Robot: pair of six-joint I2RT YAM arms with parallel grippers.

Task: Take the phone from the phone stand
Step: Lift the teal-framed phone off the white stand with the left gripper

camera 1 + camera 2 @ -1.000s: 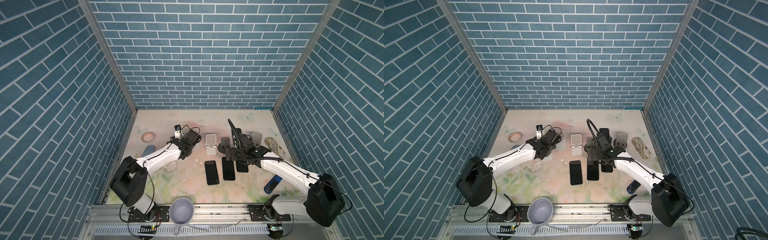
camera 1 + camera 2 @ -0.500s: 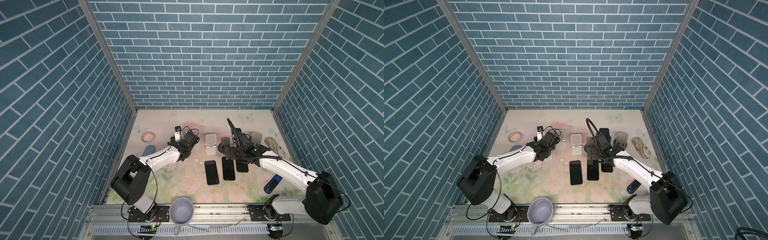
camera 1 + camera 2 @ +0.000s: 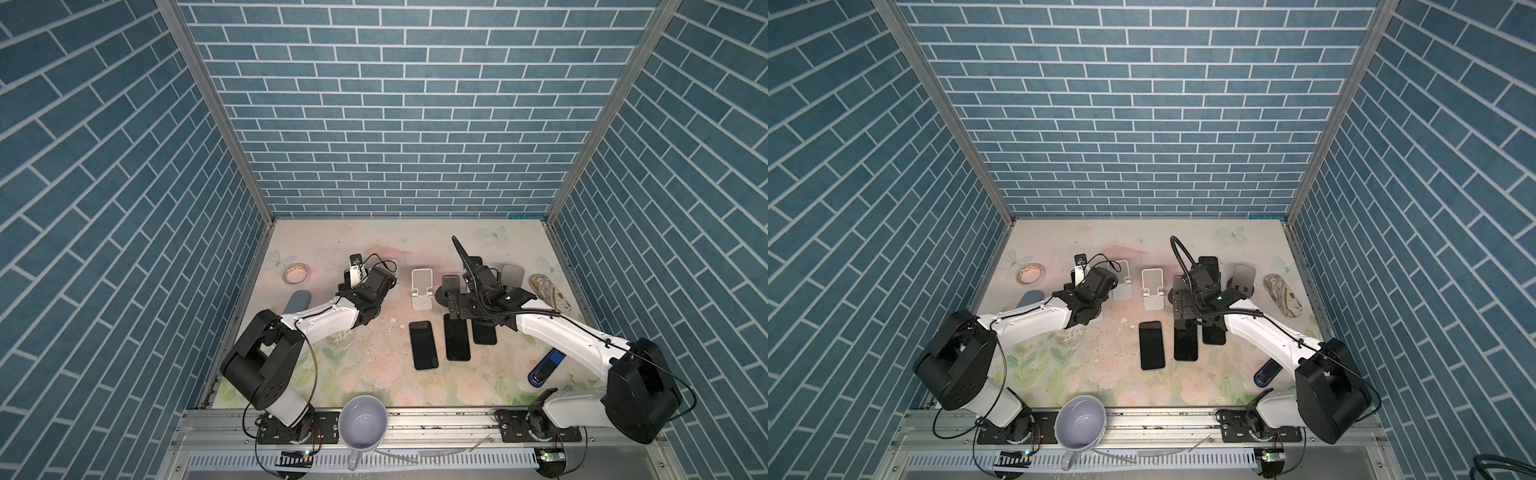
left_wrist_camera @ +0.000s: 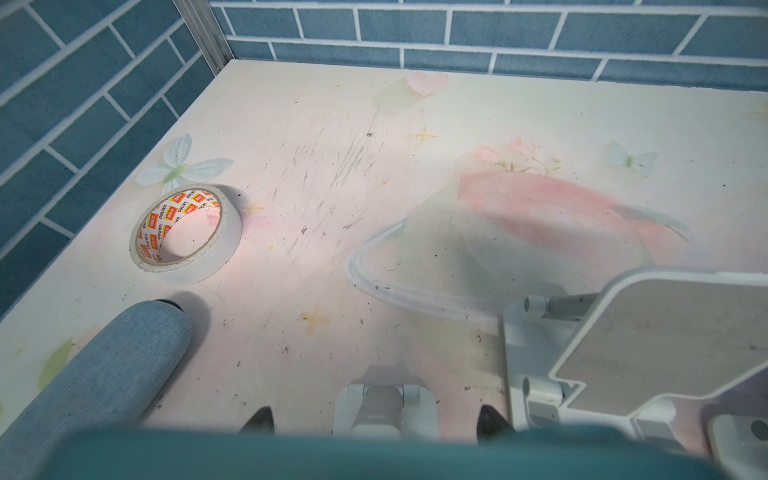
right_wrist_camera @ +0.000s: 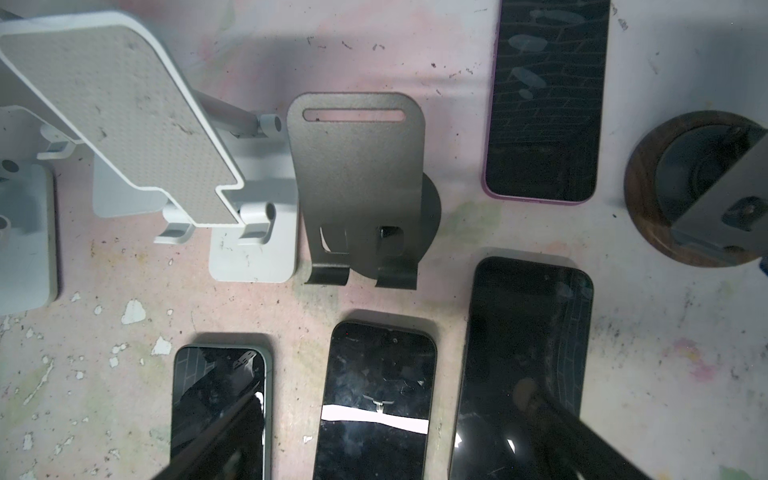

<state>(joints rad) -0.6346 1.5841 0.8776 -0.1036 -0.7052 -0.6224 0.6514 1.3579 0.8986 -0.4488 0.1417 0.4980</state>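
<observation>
Black phones (image 5: 523, 345) lie flat under my released right tool (image 5: 395, 397), a teal phone is on the stand at my left tool, so I'd close my left tool (image 4: 376, 417) on it and lift it off.

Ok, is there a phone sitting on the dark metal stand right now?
No, the dark metal stand is bare in the right wrist view, with nothing resting on its plate or front hooks.

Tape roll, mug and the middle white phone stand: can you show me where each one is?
tape roll (image 4: 230, 239): left wrist view, on its white outer side.
mug (image 3: 363, 426): in a top view, on its bare inside bottom.
middle white phone stand (image 3: 422, 281): in a top view, on its tilted back plate.
</observation>
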